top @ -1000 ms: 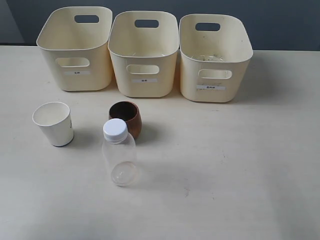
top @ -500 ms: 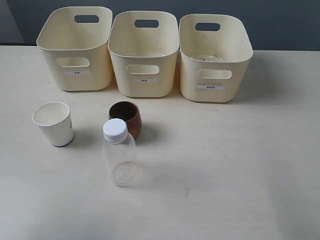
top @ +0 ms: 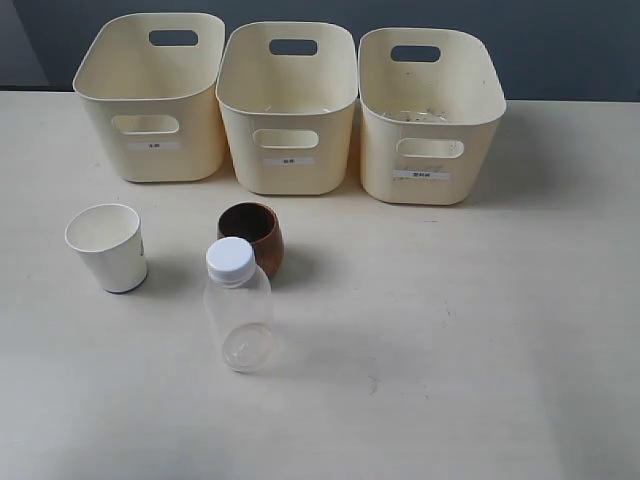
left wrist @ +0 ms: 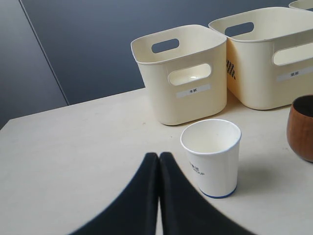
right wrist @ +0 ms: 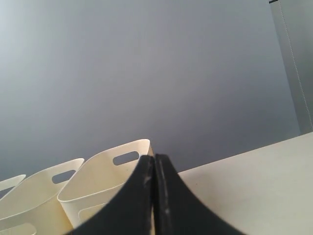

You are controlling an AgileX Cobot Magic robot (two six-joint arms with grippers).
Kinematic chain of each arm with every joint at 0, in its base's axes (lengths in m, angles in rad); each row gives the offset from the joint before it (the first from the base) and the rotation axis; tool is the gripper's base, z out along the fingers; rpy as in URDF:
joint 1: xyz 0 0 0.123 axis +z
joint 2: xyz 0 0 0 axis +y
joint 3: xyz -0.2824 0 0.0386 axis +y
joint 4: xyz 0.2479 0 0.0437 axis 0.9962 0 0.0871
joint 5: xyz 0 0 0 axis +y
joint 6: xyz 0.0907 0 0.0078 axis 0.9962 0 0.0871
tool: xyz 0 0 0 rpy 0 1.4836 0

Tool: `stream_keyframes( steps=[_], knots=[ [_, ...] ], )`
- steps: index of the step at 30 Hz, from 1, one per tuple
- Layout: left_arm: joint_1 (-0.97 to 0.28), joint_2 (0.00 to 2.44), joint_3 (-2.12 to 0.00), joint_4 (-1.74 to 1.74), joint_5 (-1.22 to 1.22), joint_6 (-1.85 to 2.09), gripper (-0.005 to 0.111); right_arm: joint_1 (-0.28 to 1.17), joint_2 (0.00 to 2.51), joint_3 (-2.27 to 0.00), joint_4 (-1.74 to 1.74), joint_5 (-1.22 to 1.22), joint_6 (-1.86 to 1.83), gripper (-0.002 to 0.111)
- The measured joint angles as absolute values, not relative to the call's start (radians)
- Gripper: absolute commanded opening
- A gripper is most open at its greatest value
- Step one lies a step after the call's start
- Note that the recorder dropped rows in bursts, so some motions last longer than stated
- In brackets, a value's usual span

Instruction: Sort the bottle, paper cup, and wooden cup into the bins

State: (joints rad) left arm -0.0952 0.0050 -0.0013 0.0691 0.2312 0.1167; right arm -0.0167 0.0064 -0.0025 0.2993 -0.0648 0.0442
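Observation:
A clear bottle (top: 239, 310) with a white cap stands on the table, just in front of the dark wooden cup (top: 253, 237). The white paper cup (top: 107, 247) stands to their left. Three cream bins (top: 150, 95) (top: 288, 105) (top: 430, 112) line the back. Neither arm shows in the exterior view. My left gripper (left wrist: 159, 157) is shut and empty, low over the table, with the paper cup (left wrist: 212, 156) close beside its tips and the wooden cup (left wrist: 301, 127) at the frame's edge. My right gripper (right wrist: 154, 158) is shut and empty, raised, with a bin (right wrist: 100, 188) behind it.
The tabletop (top: 480, 330) is pale wood with a dark wall behind it. Each bin carries a small white front label (top: 153, 146).

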Motion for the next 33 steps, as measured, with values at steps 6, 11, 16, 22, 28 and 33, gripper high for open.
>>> stream_keyframes(
  steps=[6,11,16,22,28,33],
  knots=[
    [-0.095,0.005,-0.001,0.069,0.231,0.117,0.0,-0.017,0.006,-0.002,0.299,-0.126,0.049,-0.001],
    [-0.095,0.005,-0.001,0.069,0.231,0.117,0.0,-0.017,0.005,-0.022,0.299,-0.177,0.077,-0.001],
    [-0.095,0.005,-0.001,0.069,0.231,0.117,0.0,-0.017,0.057,-0.152,0.299,-0.183,0.095,-0.001],
    [-0.095,0.005,-0.001,0.069,0.231,0.117,0.0,-0.017,0.21,-0.307,0.286,-0.185,0.106,-0.001],
    [-0.095,0.005,-0.001,0.069,0.231,0.117,0.0,-0.006,0.4,-0.522,0.192,-0.08,0.106,-0.001],
    [-0.095,0.005,-0.001,0.069,0.231,0.117,0.0,0.073,0.546,-0.686,0.098,0.061,0.097,-0.001]
  ],
)
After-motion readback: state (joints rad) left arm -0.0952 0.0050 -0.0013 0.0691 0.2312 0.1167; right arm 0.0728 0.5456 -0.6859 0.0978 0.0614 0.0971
